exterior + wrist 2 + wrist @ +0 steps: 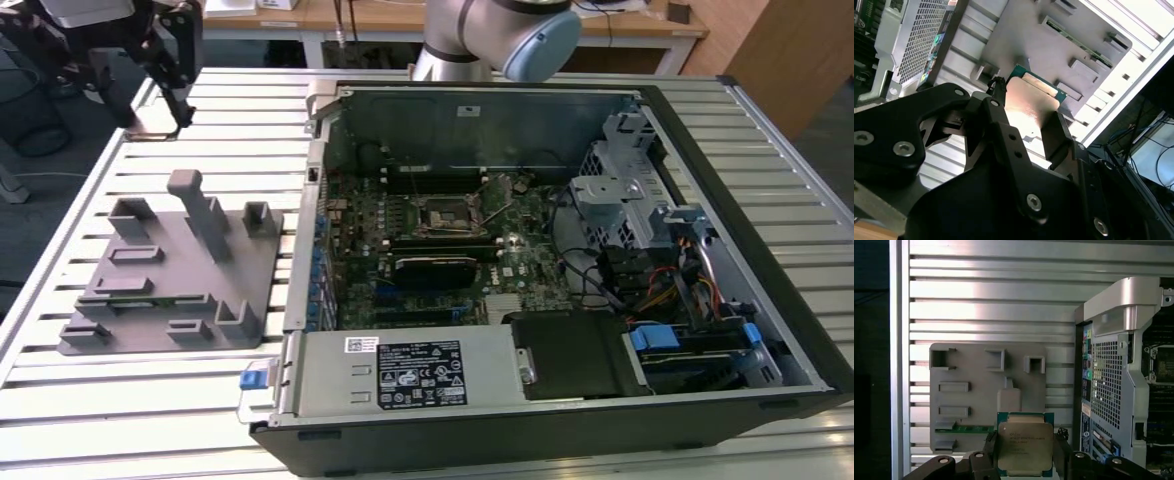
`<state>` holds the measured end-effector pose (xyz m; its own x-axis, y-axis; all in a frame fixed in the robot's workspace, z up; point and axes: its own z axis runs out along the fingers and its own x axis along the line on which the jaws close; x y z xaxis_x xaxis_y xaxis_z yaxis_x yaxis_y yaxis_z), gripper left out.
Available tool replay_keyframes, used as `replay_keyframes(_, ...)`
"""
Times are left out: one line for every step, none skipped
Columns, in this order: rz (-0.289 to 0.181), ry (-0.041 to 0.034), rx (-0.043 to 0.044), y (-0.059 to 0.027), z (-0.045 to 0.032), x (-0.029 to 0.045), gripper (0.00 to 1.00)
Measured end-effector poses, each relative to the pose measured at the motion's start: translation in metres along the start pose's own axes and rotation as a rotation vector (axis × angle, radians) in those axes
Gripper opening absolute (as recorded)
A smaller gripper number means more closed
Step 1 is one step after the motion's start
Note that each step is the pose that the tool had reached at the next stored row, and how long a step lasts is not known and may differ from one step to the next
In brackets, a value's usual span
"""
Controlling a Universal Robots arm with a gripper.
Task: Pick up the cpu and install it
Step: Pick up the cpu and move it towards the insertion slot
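CPU: your gripper had its jaws clenched on two opposite edges of the chip, with the metal lid facing the first wrist camera.
Location: you held it off the slatted table, near the grey fixture.
Computer case: open, lying just beside the fixture.
Socket: on the motherboard inside the case.

You have the slatted aluminium table spread beneath the gripper, its ribs catching bright glare. Beyond the gripper stands a wooden desk on white legs, and well off to the side a wood-faced panel. Dark floor lies past the table edge nearest it.
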<state>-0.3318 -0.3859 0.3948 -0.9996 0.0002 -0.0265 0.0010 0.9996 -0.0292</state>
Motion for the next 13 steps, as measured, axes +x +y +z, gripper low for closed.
replay_keyframes(0.0, 0.0, 0.0, 0.0, 0.0001, -0.003, 0.53)
replay_keyframes(0.0, 0.0, 0.0, 0.0, 0.0001, -0.0057, 0.53)
replay_keyframes(0.0, 0.0, 0.0, 0.0, 0.0002, -0.0082, 0.53)
replay_keyframes(0.0, 0.0002, 0.0001, 0.0, 0.0002, -0.0106, 0.53)
replay_keyframes(0.0, 0.0, 0.0001, 0.0, 0.0003, -0.0128, 0.53)
replay_keyframes(0.0, 0.0, 0.0, 0.0, 0.0004, -0.0149, 0.53)
replay_keyframes(0.0, 0.0, 0.0001, 0.0001, 0.0004, -0.0173, 0.53)
replay_keyframes(0.0, 0.0, 0.0, 0.0001, 0.0005, -0.0197, 0.53)
replay_keyframes(0.0, 0.0, 0.0, 0.0001, 0.0006, -0.022, 0.53)
replay_keyframes(0.0, 0.0, 0.0001, 0.0001, 0.0006, -0.0241, 0.53)
replay_keyframes(0.0, 0.0001, 0.0, 0.0002, 0.0006, -0.0256, 0.53)
replay_keyframes(0.0, 0.0001, 0.0001, 0.0002, 0.0007, -0.0269, 0.53)
replay_keyframes(0.0, 0.0001, 0.0, 0.0003, 0.0007, -0.0282, 0.53)
